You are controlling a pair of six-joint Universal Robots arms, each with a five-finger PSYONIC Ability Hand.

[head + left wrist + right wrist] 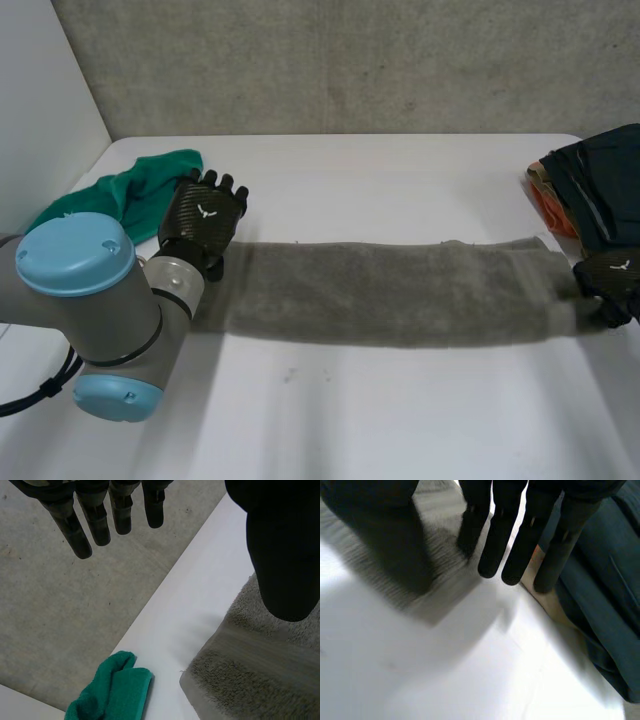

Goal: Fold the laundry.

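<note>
Towel (400,295) lies in long strip across bench (400,420) middle. L hand (203,215) over its left end, fingers straight, apart. R hand (610,278) at right end, fingers partly curled, touching towel.

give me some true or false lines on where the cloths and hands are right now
1. The grey towel lies as a long strip across the table. True.
2. The green cloth lies on top of the towel. False: it lies apart from it, beyond the left hand.
3. The left hand's fingers are curled round the towel. False: they are straight, clear of it.
4. A dark garment lies beside the right hand. True.
</note>
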